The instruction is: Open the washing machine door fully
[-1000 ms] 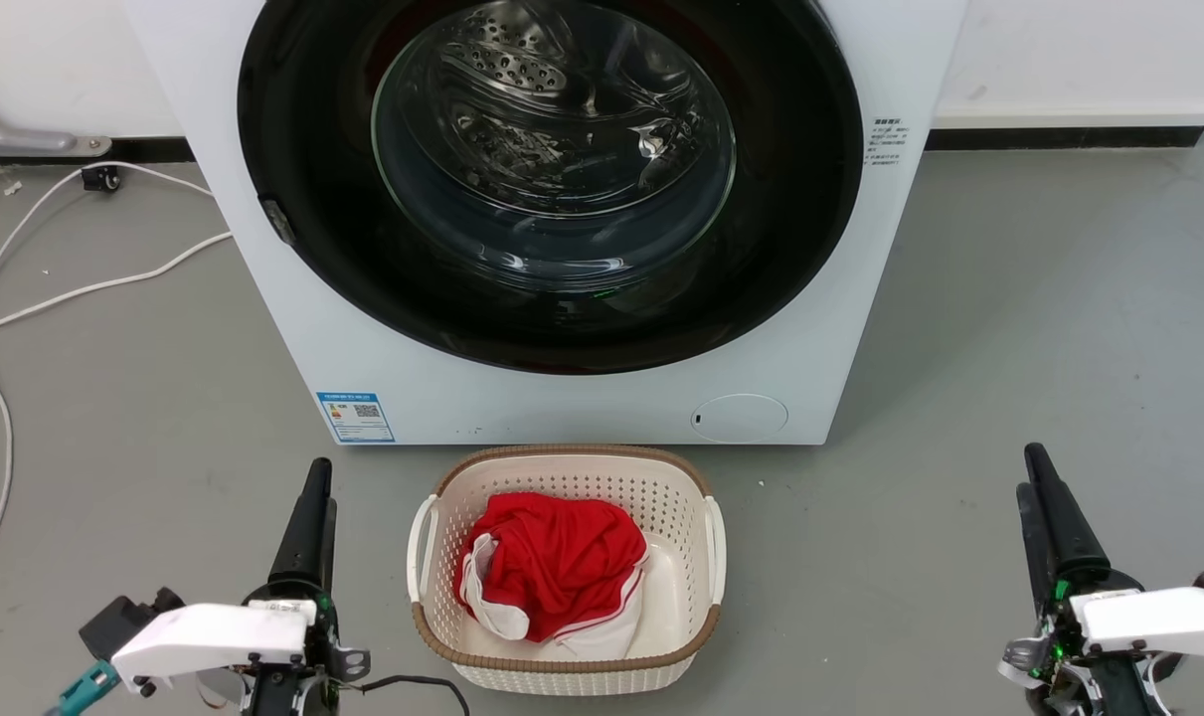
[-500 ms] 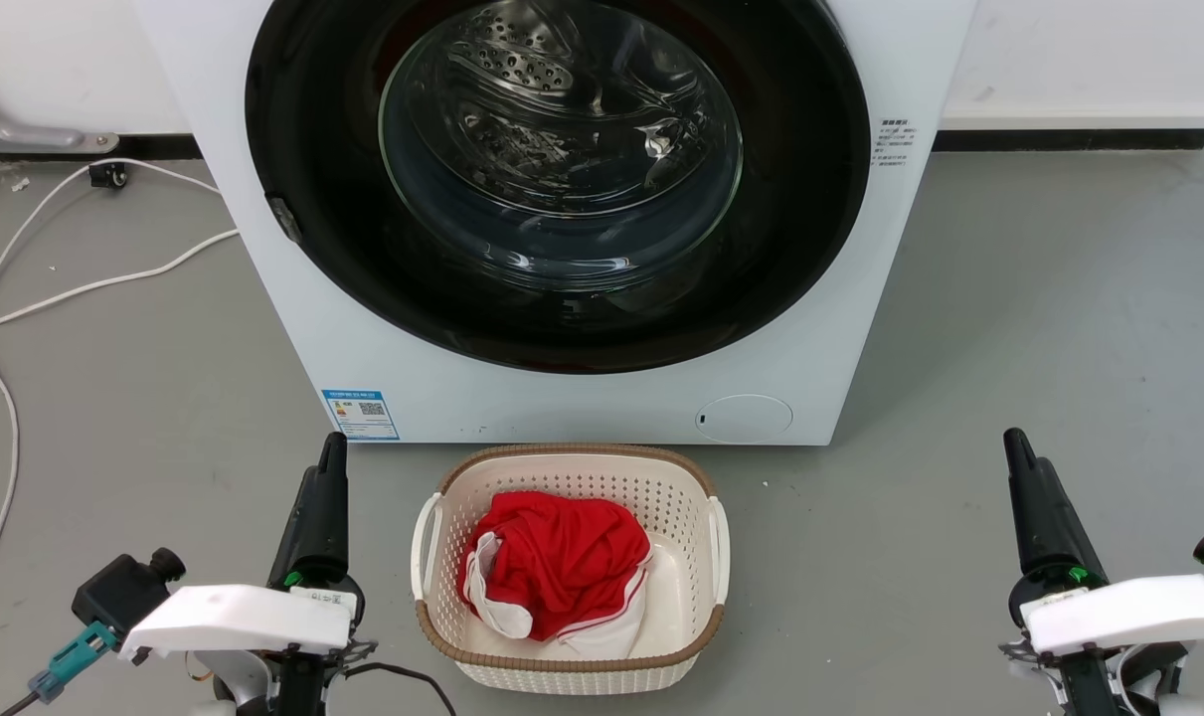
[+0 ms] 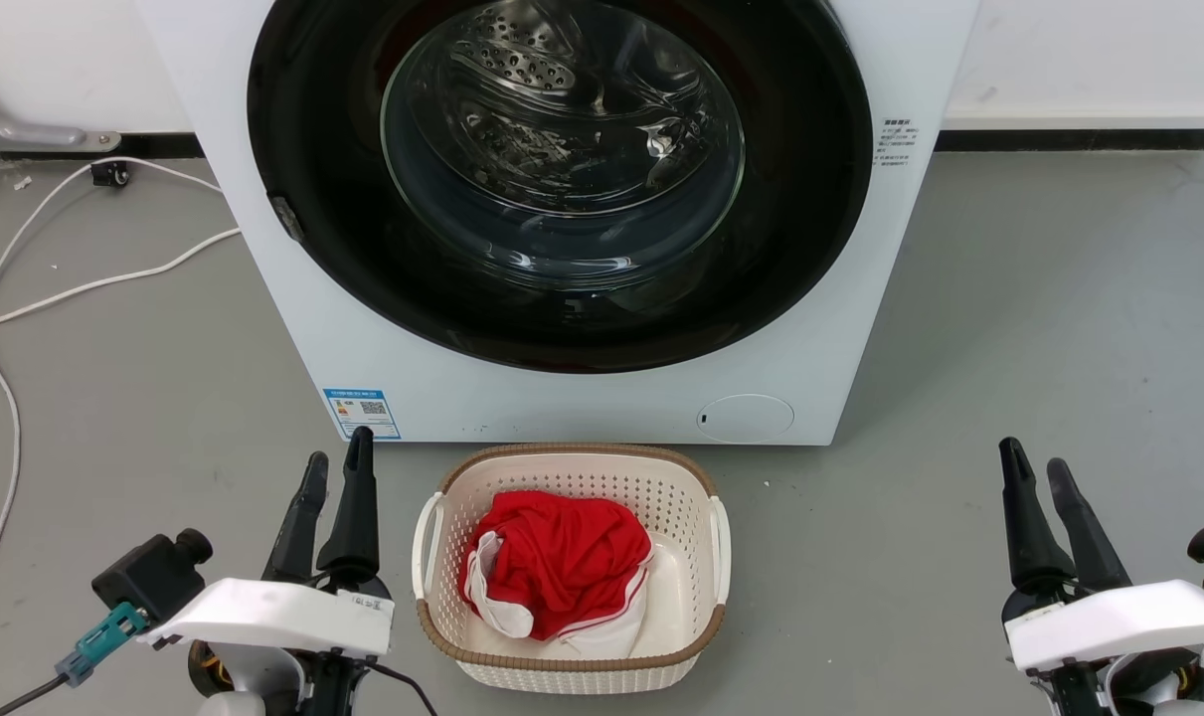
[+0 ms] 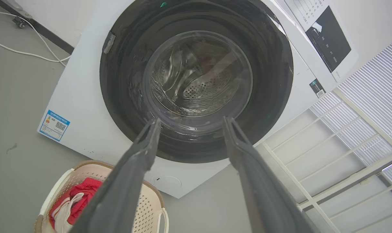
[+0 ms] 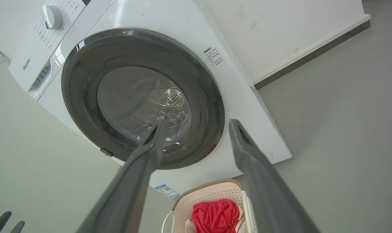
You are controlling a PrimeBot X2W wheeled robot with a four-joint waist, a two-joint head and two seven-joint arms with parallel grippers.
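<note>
Up top, the washing machine door point(image 3: 313, 199) is cut off.

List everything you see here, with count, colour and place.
washer: one, white, centre back
door: one, black with clear glass, shut on washer front
label: one, blue, washer's lower left
cap: one, white, washer's lower right
basket: one, cream, brown rim, on floor before washer
garment: one, red and white, in basket
cables: two strands, white, floor at left
left gripper: one, dark, open, lower left
right gripper: one, dark, open, lower right
</note>
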